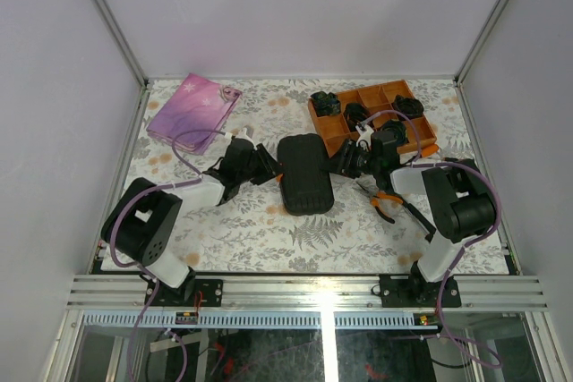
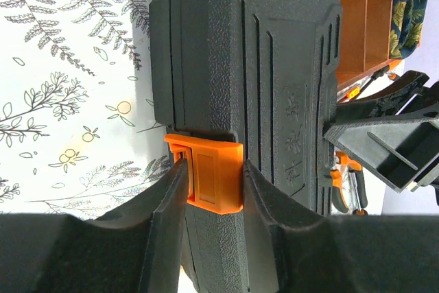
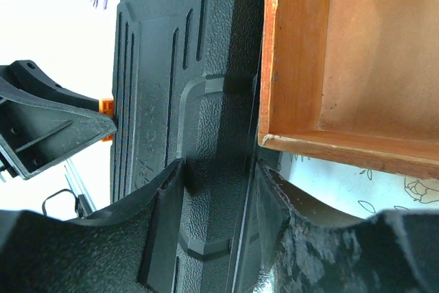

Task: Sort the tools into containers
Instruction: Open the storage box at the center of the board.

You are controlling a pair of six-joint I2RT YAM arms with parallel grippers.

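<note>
Tool case (image 1: 305, 174): black, oblong, rounded corners, ribbed pebbled shell, lid closed. It lies flat at table centre, long axis running near-to-far, between both arms. Orange latch (image 2: 206, 173) sits on its left edge.

L gripper (image 1: 276, 170): jaws narrow, fingers (image 2: 171, 197) pinched on either side of the orange latch. R gripper (image 1: 338, 165): jaws approx. half-wide, clamped over a raised block on the case's right rim.

Edges/clearance: the case's far-right corner is just beside the orange tray (image 1: 376, 96); the gap is tight per the right wrist view. Pliers (image 1: 385, 204), orange-handled, lie near the case's right side, under the R arm. Pink-purple pouch (image 1: 191, 112) is at far left, well apart. There is open cloth on the near side of the case.

Surface: table cloth (image 1: 269, 230), white with a fern and fruit print. Enclosure: pale walls, metal corner posts.
</note>
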